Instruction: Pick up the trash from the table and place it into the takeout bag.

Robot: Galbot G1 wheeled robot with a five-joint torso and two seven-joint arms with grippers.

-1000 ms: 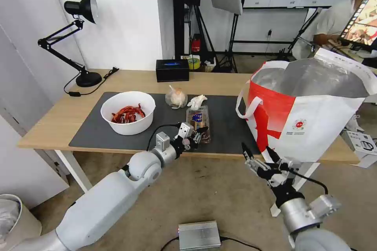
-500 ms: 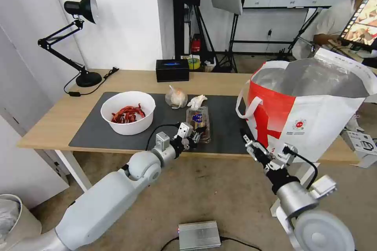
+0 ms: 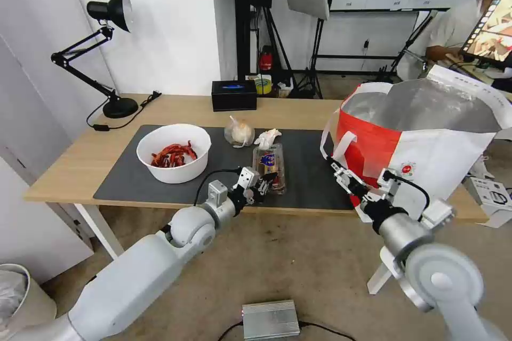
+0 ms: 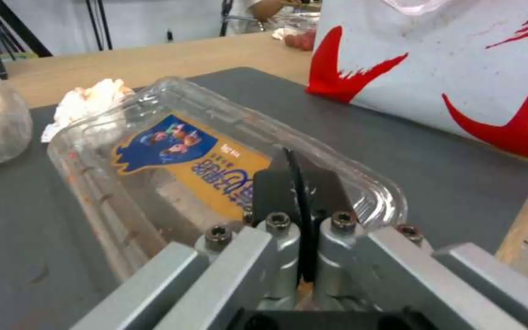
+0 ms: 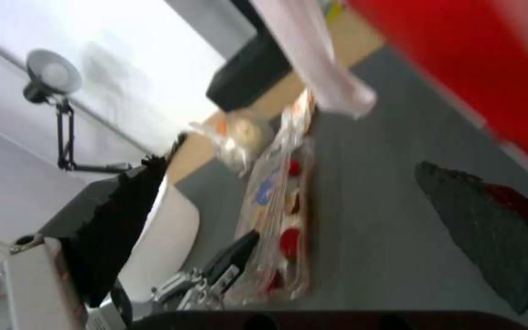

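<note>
Clear plastic fills the space ahead of the left gripper [image 3: 265, 183], whose two dark fingers [image 4: 300, 183] are pressed together on the near rim of the clamshell tray [image 3: 269, 166]. The tray lies flat on the dark grey mat [image 3: 133, 181], near its front edge, with a blue and orange label showing through the lid and red bits inside. Just behind the tray sits the crumpled white tissue [image 3: 266, 138], and beside that the small knotted clear bag [image 3: 239, 131]. Farther to the robot's left on the mat stands the white round bowl [image 3: 173, 152] with red scraps in it.

The right gripper [image 3: 337, 170] is over the mat's right end, close against the red lower side of the takeout bag [image 3: 426, 149]; its fingers stand apart with nothing between them. The bag stands upright at the right end of the table [image 3: 69, 165], mouth open, silver lining showing, a white loop handle hanging on the side facing the tray.

Along the table's back edge are a black rectangular box [image 3: 233, 95] and a black desk lamp [image 3: 104, 48].
</note>
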